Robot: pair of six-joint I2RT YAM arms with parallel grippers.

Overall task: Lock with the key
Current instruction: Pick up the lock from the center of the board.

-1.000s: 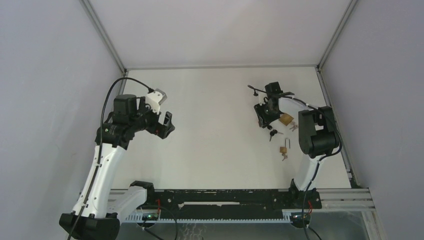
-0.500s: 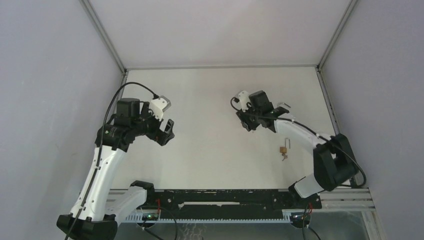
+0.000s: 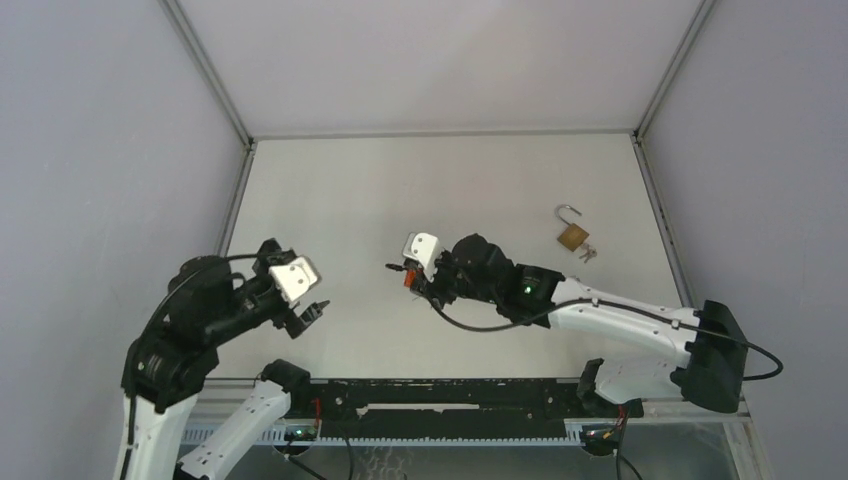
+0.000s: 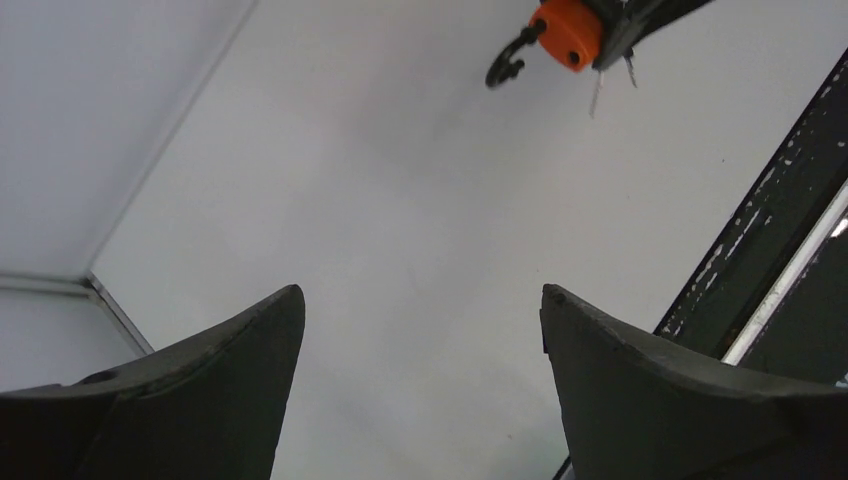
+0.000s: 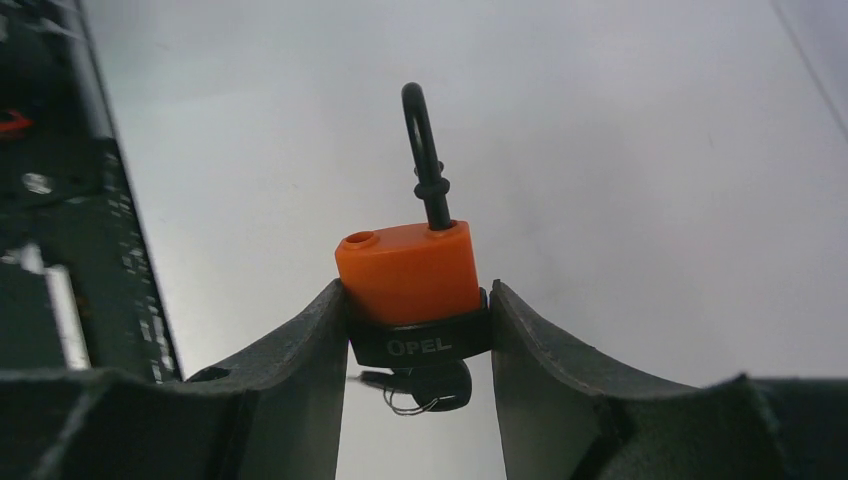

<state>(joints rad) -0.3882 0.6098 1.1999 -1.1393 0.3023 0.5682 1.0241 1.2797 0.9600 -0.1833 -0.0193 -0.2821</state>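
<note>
**Item:** orange padlock (image 5: 410,272) with a black band at the base. It is held off the table (image 3: 400,190), near the middle front, with its body clamped between the fingers of the right claw (image 5: 417,290).
- Shackle (image 5: 425,160): raised and turned aside, its free leg out of the socket hole (so unlocked).
- Key (image 5: 425,385): on a small ring at the underside, seemingly in the keyhole.

**Left claw** (image 4: 420,300): wide, holding nothing, at the left front and facing the padlock.

**Also present:** brass padlock (image 3: 572,236), shackle open, lying far right with keys (image 3: 586,254) just beside it.

**Step, as judged:** the lock is being presented for a two-handed close. The next move calls for the left claw to reach the shackle, swing it over the hole and press it home. After that, the key needs turning.

**Writing:** "OPEL" in pale letters on the black band. Nothing else is readable.
</note>
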